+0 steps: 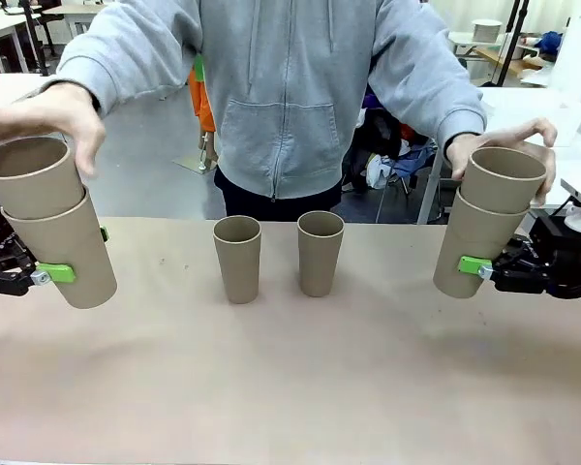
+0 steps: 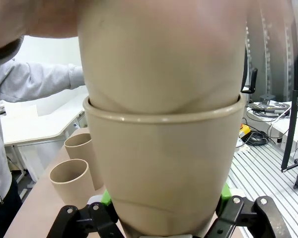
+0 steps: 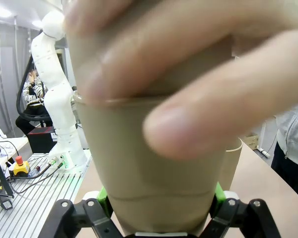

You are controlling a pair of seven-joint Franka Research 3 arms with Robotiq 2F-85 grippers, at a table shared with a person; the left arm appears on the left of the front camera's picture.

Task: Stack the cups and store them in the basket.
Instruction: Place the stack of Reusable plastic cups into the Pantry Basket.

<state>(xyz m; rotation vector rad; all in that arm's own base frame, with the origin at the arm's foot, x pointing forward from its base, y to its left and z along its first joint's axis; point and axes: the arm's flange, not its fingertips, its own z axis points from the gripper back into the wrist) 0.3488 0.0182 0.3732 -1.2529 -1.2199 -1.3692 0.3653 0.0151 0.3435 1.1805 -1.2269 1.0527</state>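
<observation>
While bracing against the push from above, hold both grips rock steady: no yielding, no twisting. Left gripper (image 1: 77, 256) clamped on the left lower cup (image 1: 66, 254), jaws pinching its lower wall from either side, green pads tight against it. Tilted a touch, base clear of the surface (image 1: 290, 387). Left inner cup (image 1: 29, 179) seated partway inside, under the person's hand (image 1: 50, 114).

Same story opposite! Right gripper (image 1: 484, 266) pinching the right lower cup (image 1: 476, 247) low on the wall, right inner cup (image 1: 504, 179) nested in its mouth, the other hand (image 1: 511, 136) wrapped over the rim.

Best played, by the look of it, as a firm brace: hold height, resist the downward press, let the inner cups slide fully home. Mind the tilt on the left, likely to bind the inner cup against one wall if leaned any further. No squeezing harder than needed either; thin walls, probably easy to pinch out of round and jam the nesting. Taper widening upward, so a downward press likely to wedge each cup tighter between the pads, not through them.

Through both wrist views, each held cup dead centre between the fingers, rim ring plain, inner cup rising out of it.

Two spare cups (image 1: 237, 257) upright mid-surface, side by side, not touching, well apart from both grippers.
</observation>
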